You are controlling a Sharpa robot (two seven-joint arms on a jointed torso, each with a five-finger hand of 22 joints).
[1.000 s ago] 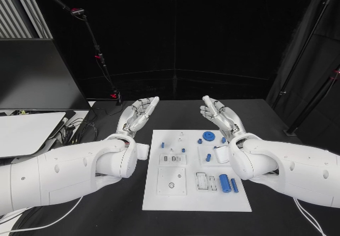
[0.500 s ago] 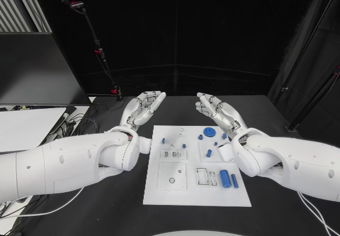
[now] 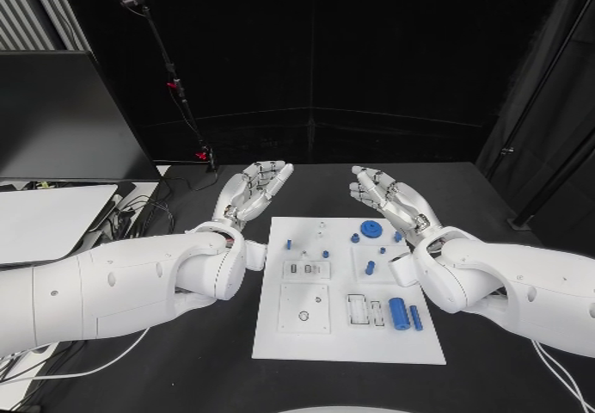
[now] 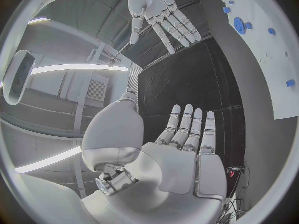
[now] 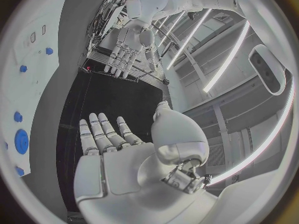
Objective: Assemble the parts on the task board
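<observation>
The white task board (image 3: 285,335) lies flat in the middle of the black table, with small blue parts on it: a round blue disc (image 3: 370,228) near its far edge, a blue cylinder (image 3: 397,314) and a thin blue bar (image 3: 414,317) at its right side. My left hand (image 3: 253,191) is held up beyond the board's far left corner, fingers straight and apart, holding nothing. My right hand (image 3: 388,198) mirrors it past the far right corner, also flat and empty. The left wrist view has the left hand (image 4: 187,139) and the right hand (image 4: 159,12); the board (image 4: 274,59) runs along the circle's rim.
A pale flat panel (image 3: 44,224) and cables (image 3: 143,225) lie on the table's left side. A stand with red-lit clamps (image 3: 174,86) rises behind it. A black pole (image 3: 546,185) leans at the right. Black table surface (image 3: 186,370) surrounds the board.
The whole picture has shifted a little as the camera moved. Both hands stay raised and spread beyond the board's far edge; nothing on the board has moved.
</observation>
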